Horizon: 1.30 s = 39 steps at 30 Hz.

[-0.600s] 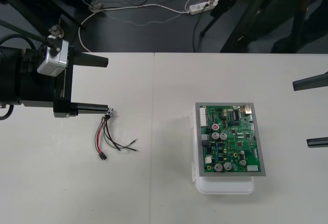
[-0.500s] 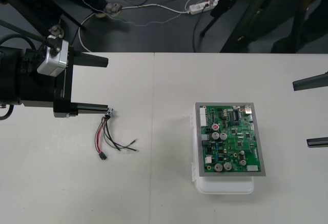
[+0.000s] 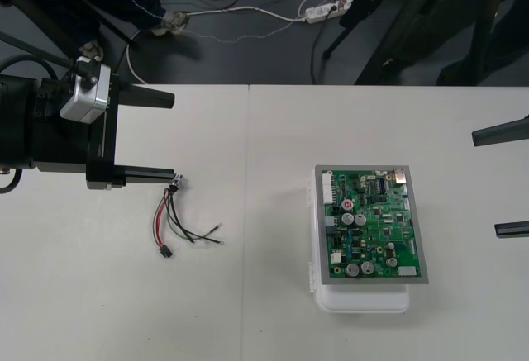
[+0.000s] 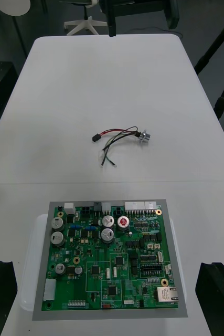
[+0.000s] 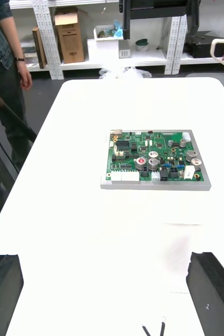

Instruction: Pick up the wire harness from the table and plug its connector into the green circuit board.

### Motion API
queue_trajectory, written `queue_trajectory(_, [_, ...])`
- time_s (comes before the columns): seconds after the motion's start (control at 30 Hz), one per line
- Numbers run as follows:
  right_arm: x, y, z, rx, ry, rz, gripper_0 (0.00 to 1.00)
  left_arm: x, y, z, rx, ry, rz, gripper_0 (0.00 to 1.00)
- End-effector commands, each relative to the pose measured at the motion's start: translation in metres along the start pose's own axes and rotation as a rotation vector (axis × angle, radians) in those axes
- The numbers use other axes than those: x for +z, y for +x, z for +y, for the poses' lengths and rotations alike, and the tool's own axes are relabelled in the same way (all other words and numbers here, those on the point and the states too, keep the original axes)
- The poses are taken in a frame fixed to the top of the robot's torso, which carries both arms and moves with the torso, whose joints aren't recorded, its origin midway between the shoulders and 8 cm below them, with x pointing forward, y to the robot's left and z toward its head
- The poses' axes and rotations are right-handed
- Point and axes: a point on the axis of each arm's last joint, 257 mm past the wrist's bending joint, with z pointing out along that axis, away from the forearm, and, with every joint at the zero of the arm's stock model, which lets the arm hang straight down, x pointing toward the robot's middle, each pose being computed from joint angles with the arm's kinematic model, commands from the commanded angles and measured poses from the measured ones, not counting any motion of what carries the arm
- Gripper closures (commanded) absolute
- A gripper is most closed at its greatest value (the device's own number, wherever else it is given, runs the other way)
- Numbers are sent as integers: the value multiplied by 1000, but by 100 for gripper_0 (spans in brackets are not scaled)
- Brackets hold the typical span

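Here, in the front view, the wire harness (image 3: 173, 216) lies on the counter (image 3: 248, 311) at 6 o'clock of the left jaws, which stand wide apart. Its socket (image 3: 178, 182) sits well below the nearer finger (image 3: 145, 174). The long axis runs 12 to 6, and the plug (image 3: 165, 252) points to 6. The board (image 3: 372, 225) lies at 3 o'clock. The right jaws, also apart, wait beyond it.

Lab or workshop: floor cables (image 3: 240, 16), power strip (image 3: 326, 11), stand legs (image 3: 413, 22).

The left arm (image 3: 33, 134) was held level, its jaws spread wide. The right jaws, equally wide, showed two black fingers (image 3: 501, 132).
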Motion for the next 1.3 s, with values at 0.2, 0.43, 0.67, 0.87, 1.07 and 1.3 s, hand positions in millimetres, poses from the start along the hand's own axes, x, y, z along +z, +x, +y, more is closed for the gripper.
queue_trajectory(0.2, [-1,-3,4,-40,-4,-8,0,5,-15,-5,24,28,-1,8])
queue_trajectory(0.43, [-1,-3,4,-40,-4,-8,0,5,-15,-5,24,28,-1,8])
queue_trajectory(0.67, [-1,-3,4,-40,-4,-8,0,5,-15,-5,24,28,-1,8])
queue_trajectory(0.87, [-1,-3,4,-40,-4,-8,0,5,-15,-5,24,28,-1,8])
queue_trajectory(1.07, [-1,-3,4,-40,-4,-8,0,5,-15,-5,24,28,-1,8])
queue_trajectory(1.3, [-1,-3,4,-40,-4,-8,0,5,-15,-5,24,28,-1,8])
